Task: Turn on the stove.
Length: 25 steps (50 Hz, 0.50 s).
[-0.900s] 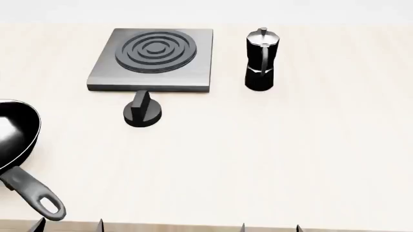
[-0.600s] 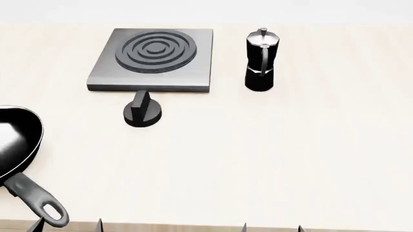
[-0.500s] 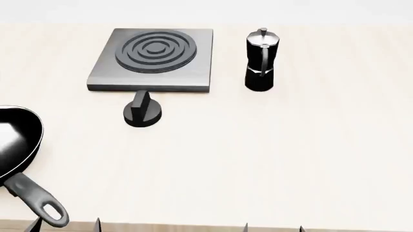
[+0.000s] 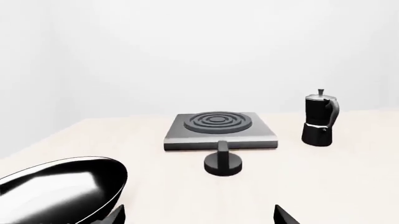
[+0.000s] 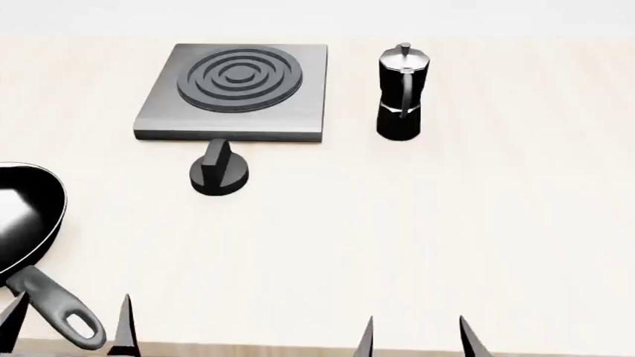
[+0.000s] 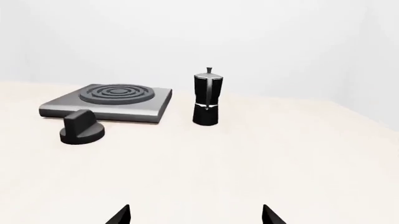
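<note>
Left gripper (image 5: 68,327) and right gripper (image 5: 415,336): only the dark pointed fingertips enter the head view at its near edge. On each, the two tips stand well apart, jaws parted, holding nothing. Arms and wrists lie out of view.

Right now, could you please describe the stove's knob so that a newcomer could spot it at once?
Find the flat grey stove with its ringed burner at the back of the pale table. Just in front of its near edge sits the knob, a small round black disc with a raised grip bar. It is far lower than the moka pot and smaller than the frying pan.
</note>
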Tool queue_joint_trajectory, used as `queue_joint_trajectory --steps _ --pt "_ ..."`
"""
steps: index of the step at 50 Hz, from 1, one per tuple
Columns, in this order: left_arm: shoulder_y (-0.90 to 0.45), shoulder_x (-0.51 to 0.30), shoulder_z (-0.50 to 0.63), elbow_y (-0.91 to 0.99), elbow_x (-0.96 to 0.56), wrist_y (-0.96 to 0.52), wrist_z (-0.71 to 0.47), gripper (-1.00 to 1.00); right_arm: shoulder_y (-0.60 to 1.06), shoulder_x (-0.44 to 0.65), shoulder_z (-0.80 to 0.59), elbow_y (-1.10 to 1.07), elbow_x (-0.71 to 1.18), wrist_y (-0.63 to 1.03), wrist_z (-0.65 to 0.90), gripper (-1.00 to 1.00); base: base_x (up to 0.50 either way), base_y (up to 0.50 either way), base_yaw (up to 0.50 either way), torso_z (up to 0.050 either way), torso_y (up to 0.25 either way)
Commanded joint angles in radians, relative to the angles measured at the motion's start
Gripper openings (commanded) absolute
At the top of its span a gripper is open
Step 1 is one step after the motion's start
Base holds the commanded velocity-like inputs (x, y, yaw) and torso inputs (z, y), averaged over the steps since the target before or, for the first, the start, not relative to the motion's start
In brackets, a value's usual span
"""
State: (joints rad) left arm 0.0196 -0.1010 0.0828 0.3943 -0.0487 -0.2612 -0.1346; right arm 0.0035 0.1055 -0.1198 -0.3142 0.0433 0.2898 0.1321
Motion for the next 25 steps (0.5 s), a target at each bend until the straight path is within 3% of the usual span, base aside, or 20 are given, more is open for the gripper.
queue_joint_trajectory --steps 1,25 --pt "-0.043 -0.018 0.013 0.176 -0.011 -0.151 -0.025 1.00 0.033 0.021 -0.029 -0.178 -0.023 0.151 0.034 1.00 0.00 0.00 0.00 0.000 0.000" --pt "-0.215 -0.033 -0.003 0.403 -0.100 -0.355 -0.035 1.00 0.178 0.066 -0.031 -0.431 -0.010 0.428 0.026 1.00 0.00 0.00 0.00 0.000 0.000"
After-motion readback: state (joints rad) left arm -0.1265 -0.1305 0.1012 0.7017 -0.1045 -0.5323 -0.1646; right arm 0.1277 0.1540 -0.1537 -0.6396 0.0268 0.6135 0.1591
